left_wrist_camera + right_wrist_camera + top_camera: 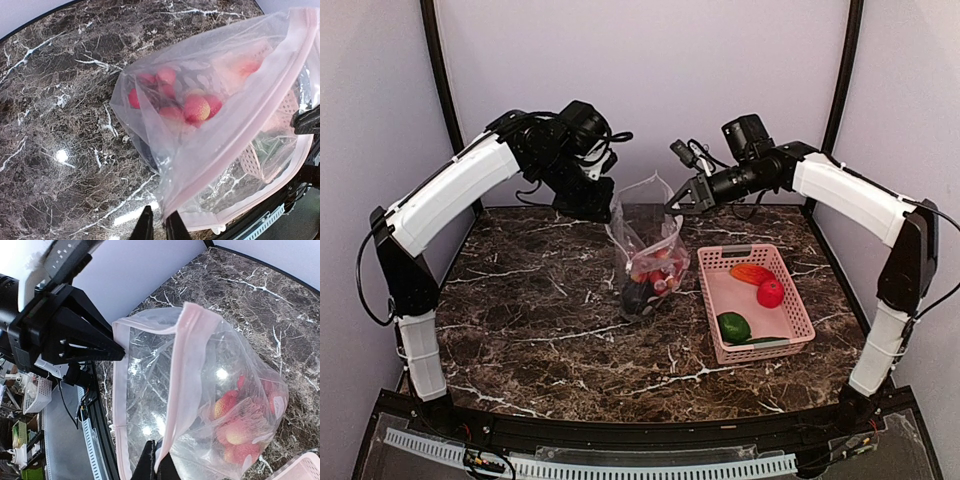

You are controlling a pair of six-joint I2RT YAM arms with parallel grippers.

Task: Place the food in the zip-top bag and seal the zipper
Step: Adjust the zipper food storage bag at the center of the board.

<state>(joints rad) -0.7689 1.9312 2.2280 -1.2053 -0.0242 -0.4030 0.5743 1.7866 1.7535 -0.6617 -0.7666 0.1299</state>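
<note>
Right gripper [158, 466]: closed, pinching the zipper [184, 370] edge of the zip-top bag [648, 245].
Left gripper [159, 221]: fingers only narrowly apart, with the other corner of the bag mouth running down to them. Can't tell if it's actually clamped or letting go.
Both grippers sit up and to the left of the pink basket [798, 298], holding the bag mouth up between them.

The bag stands on the table [520, 300] just left of the basket, close to it; can't tell if they touch. The two zipper strips are clearly apart in the right wrist view, so the mouth is open and nothing is sealed.

Food [656, 272]: a cluster of red pieces plus the dark eggplant [638, 296] is already in the bottom of the bag. Left in the basket are the orange-red oval [752, 273], a red piece [770, 292], a green piece [734, 327], and apparently another green bit at the near wall.

My read: loading is roughly two-thirds done. The basket leftovers need to go in, then the full zipper run.
</note>
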